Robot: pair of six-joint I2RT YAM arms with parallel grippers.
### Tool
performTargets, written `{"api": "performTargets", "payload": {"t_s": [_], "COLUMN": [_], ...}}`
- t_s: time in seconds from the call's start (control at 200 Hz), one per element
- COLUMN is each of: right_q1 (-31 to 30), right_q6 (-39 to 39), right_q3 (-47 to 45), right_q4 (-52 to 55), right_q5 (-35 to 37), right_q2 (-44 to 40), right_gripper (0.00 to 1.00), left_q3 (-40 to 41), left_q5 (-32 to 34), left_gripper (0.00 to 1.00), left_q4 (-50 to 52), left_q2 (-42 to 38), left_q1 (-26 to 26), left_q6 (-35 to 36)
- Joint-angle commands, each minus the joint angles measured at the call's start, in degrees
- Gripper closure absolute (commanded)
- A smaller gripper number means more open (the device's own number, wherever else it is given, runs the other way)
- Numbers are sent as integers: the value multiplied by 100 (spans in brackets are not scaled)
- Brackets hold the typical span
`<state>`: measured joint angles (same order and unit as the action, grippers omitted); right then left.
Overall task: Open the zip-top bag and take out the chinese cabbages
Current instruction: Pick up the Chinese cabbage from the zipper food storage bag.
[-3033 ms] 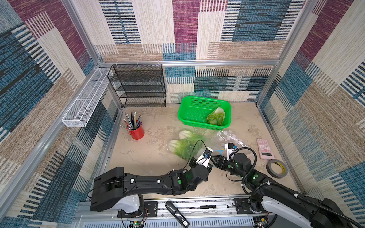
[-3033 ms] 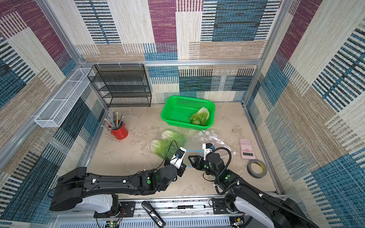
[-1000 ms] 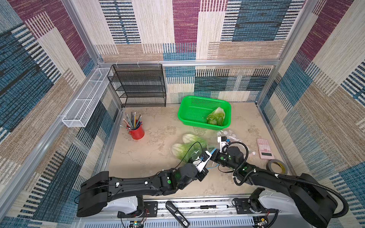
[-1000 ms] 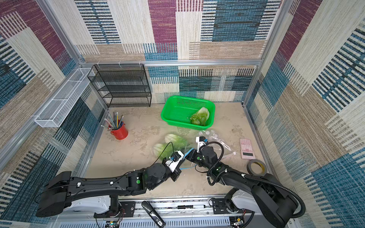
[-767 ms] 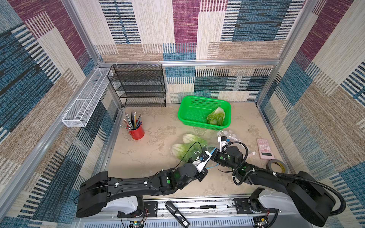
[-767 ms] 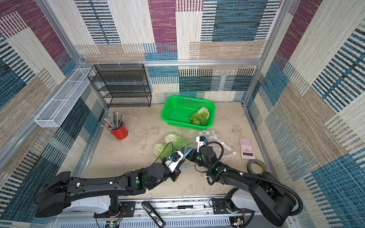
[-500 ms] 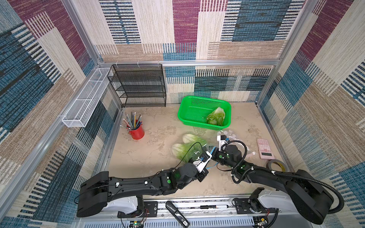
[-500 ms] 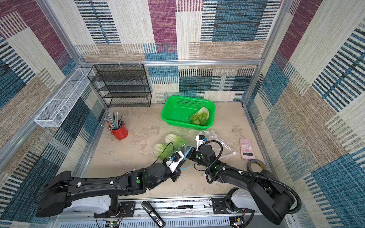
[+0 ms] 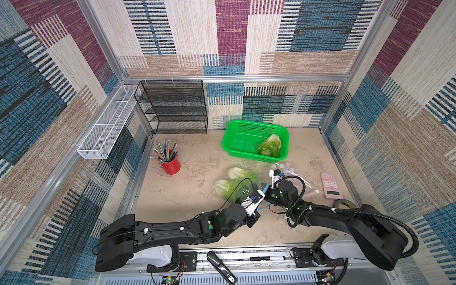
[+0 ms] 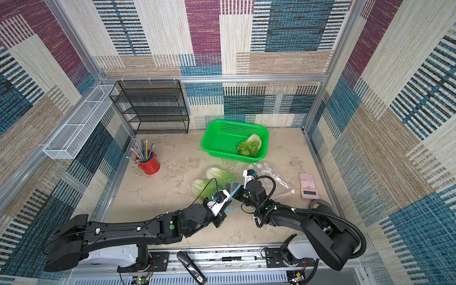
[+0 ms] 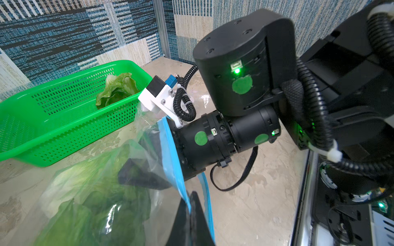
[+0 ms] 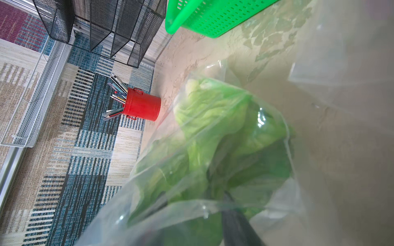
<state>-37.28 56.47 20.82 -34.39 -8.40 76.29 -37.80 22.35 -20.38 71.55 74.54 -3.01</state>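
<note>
Left tool (image 11: 191,207) is clamped on the blue zip edge of the bag (image 11: 100,183), the right tool (image 11: 142,177), grip not discernible, is lodged inside among two cabbages (image 9: 232,186) yet to be removed, and one cabbage (image 9: 270,146) is already laid in the basket (image 9: 240,138).

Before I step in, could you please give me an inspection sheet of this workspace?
Surface: table, beige and mottled; no spill seen.
Job's things: bag open; two cabbages inside it; third cabbage in the basket.
Clutter: pencil cup, calculator, tape roll, rack, wire tray.
Grippers: left gripper shut on the bag's blue zip edge; right gripper inside the bag, grip unclear.
Cables: left arm's cable arcs over the bag; right arm's hose loops at its wrist.
Surroundings: patterned walls, metal frame.
</note>
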Motion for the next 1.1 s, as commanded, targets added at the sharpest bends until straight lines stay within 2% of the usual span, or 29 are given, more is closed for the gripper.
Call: {"api": "performTargets", "payload": {"t_s": [0.0,0.28,0.466,0.676,0.977,1.042,1.067,1.097], "right_q1": [3,1,1,9,26,19,19,23], "right_q6": [15,-55,-301,-562,-704,-775,-792,-816], "right_q3": [-38,-90,43,78,247,264,267,287], "right_q4": [-449,-1197,-1418,-1629,-2404,-2473,-2486,-2486], "right_q5": [209,287,281,158,-217,-239,-254,-266], "right_q2": [78,485,693,959,1597,1632,1647,1662], "right_gripper": [56,57,60,68,69,71,72,74], "left_q3": [44,46,184,193,178,286,332,373], "left_q5": [-71,-193,-256,-99,-150,-101,-91,-66], "left_gripper": [100,100,100,97,95,89,82,69], "left_q4": [-291,-634,-1079,-686,-332,-357,-344,-299], "left_q2": [-53,-24,104,-22,-264,-396,-471,-575], "left_q1": [13,10,-1,-10,-122,-163,-182,-211], "left_q6": [103,127,-236,-446,-540,-602,-629,-671]}}
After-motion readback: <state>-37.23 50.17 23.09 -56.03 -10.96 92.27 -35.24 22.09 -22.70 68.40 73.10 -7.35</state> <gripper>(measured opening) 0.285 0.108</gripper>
